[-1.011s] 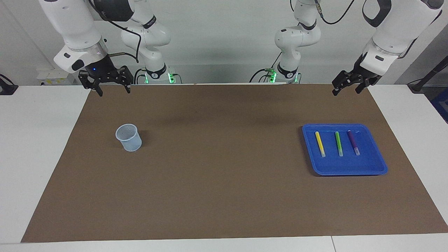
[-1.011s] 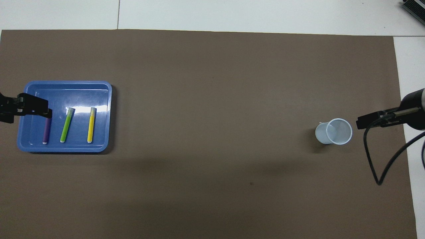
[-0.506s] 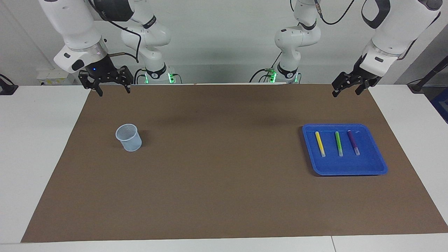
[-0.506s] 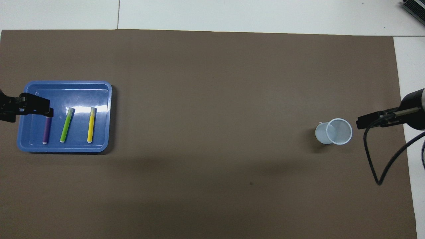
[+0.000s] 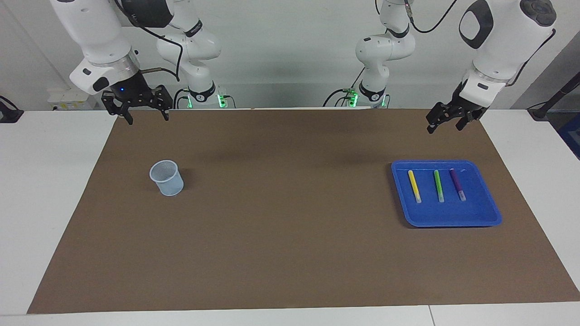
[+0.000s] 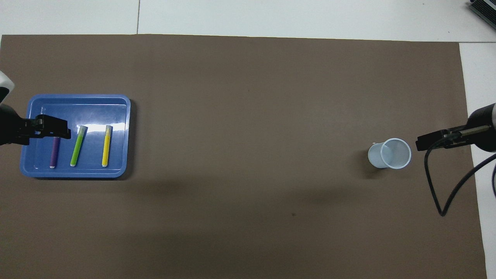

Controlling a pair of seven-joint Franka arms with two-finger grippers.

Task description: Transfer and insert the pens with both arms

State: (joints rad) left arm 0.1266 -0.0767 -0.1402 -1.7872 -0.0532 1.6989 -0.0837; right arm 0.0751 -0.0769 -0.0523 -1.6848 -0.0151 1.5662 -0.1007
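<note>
Nothing picked yet: yellow slim marker pen (image 5: 414,186), green slim marker pen (image 5: 438,185) and purple slim marker pen (image 5: 457,184) lie side by side, pale cap ends away from the robots, in the shallow blue plastic tray (image 5: 485,216) at the left arm's end of the desk (image 5: 290,253).

Left gripper (image 5: 445,120) is held raised, fingers apart, empty. Right gripper (image 5: 146,117) is parked raised, fingers apart, empty.

Risks:
- Pens are round, smooth, closely spaced; a neighbour may be nudged or rolled on the glossy tray.
- Slip is likely at handover.
- The pale translucent plastic cup (image 5: 167,178) looks light and narrow; it may be tipped by an off-centre insert.

Brown matte mat (image 5: 290,271) should give grip.
</note>
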